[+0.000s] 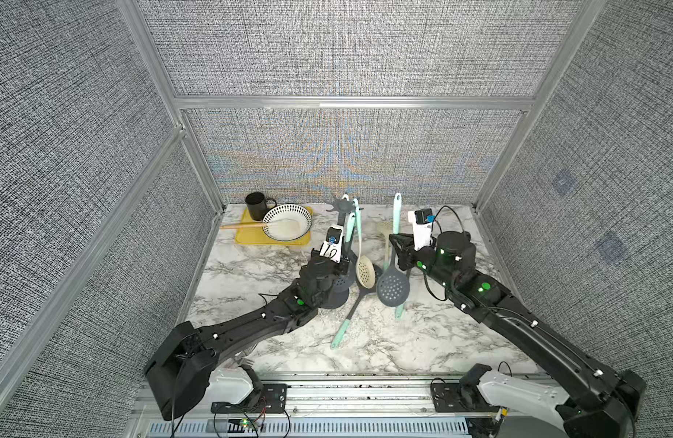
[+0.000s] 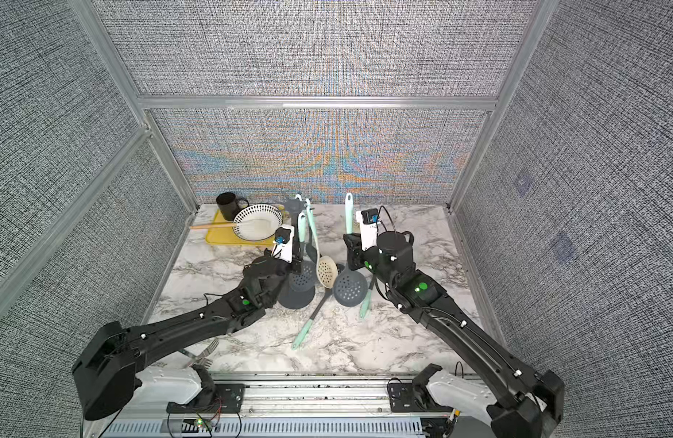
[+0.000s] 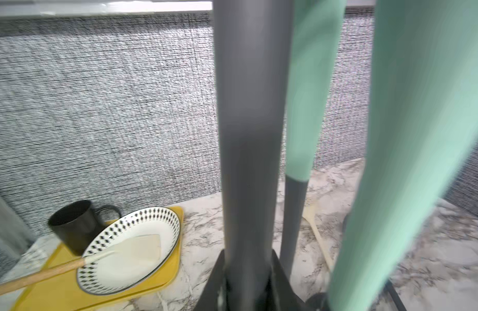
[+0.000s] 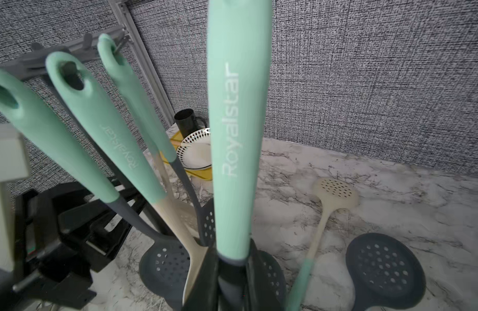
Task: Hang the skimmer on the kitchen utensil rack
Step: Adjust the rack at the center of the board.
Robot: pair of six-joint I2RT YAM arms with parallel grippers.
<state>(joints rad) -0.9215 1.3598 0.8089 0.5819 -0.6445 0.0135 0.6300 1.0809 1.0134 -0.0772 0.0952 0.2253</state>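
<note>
Two grips stood firm: the left gripper (image 3: 247, 272) pinched the kitchen utensil rack (image 3: 248, 107) by its pole, the right gripper (image 4: 229, 272) pinched the skimmer (image 4: 237, 121), whose loop (image 1: 397, 198), high above those fingers (image 4: 202, 280), seemingly next needed a free hook (image 1: 331, 198).

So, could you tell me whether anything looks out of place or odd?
A metal fork-like utensil lies at the front edge of the marble table, partly under the left arm. A mint-handled dark grey skimmer lies flat on the table beside the dark grey utensil rack. Nothing looks spilled or broken.
</note>
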